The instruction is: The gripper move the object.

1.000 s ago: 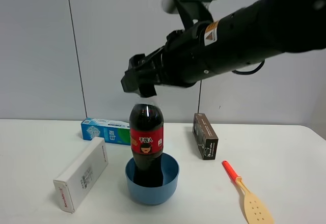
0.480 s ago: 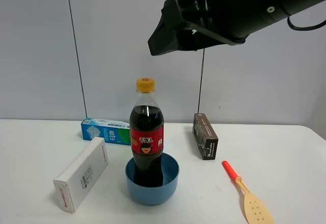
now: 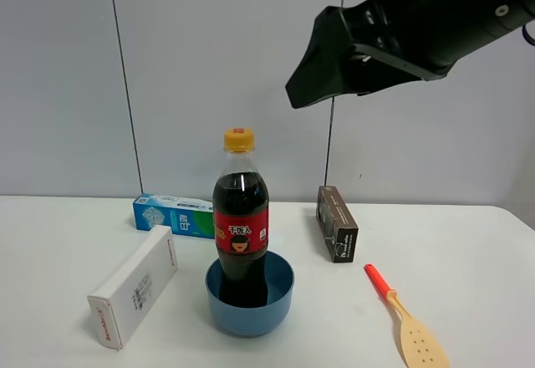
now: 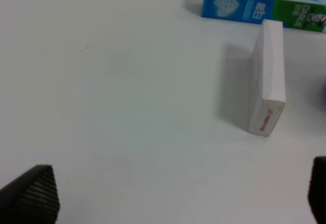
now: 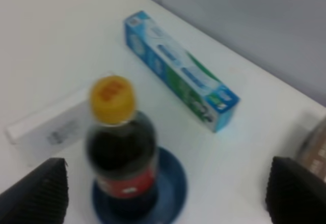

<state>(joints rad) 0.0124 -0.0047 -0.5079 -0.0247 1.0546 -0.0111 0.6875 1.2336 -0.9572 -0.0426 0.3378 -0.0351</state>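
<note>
The cola bottle (image 3: 240, 217), with a yellow-orange cap and a red label, stands upright in a blue bowl (image 3: 277, 299) at the table's middle. My right gripper (image 3: 316, 74), the black end of the bulky arm, hangs high above and to the right of the bottle, clear of it. In the right wrist view the bottle (image 5: 121, 152) stands in the bowl (image 5: 174, 188) between the wide-open fingers of that gripper (image 5: 168, 198), far below them. My left gripper (image 4: 173, 193) is open and empty over bare table. It does not show in the exterior view.
A white box (image 3: 134, 286) lies left of the bowl, with a blue toothpaste box (image 3: 174, 216) behind it. A brown box (image 3: 337, 223) stands to the right. A spatula (image 3: 405, 322) with a red handle lies at the front right.
My right gripper was down at the bottle's cap. It has lifted off and moved up and to the right. The bottle stays upright in the bowl.
</note>
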